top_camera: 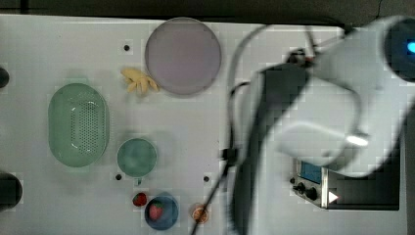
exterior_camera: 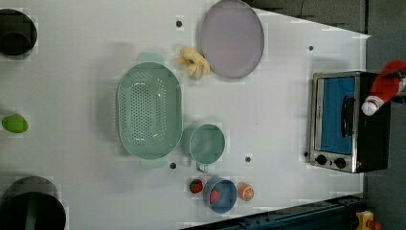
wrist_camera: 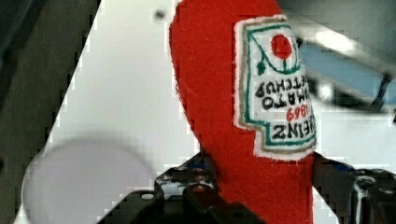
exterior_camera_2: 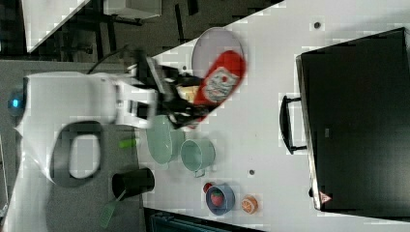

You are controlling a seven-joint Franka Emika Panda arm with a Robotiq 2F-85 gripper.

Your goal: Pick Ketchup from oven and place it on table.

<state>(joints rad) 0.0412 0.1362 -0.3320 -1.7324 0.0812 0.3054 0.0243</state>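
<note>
One soft red ketchup bottle (wrist_camera: pixel 224 116) is pinched by the black fingers (wrist_camera: pixel 205 186); it could be dropped onto the purple round plate (exterior_camera_2: pixel 212 48).

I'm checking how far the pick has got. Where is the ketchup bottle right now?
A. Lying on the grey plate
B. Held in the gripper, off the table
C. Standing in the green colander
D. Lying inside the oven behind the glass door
B: the gripper is clamped on the Ketchup, which hangs in the air near the oven.
</note>
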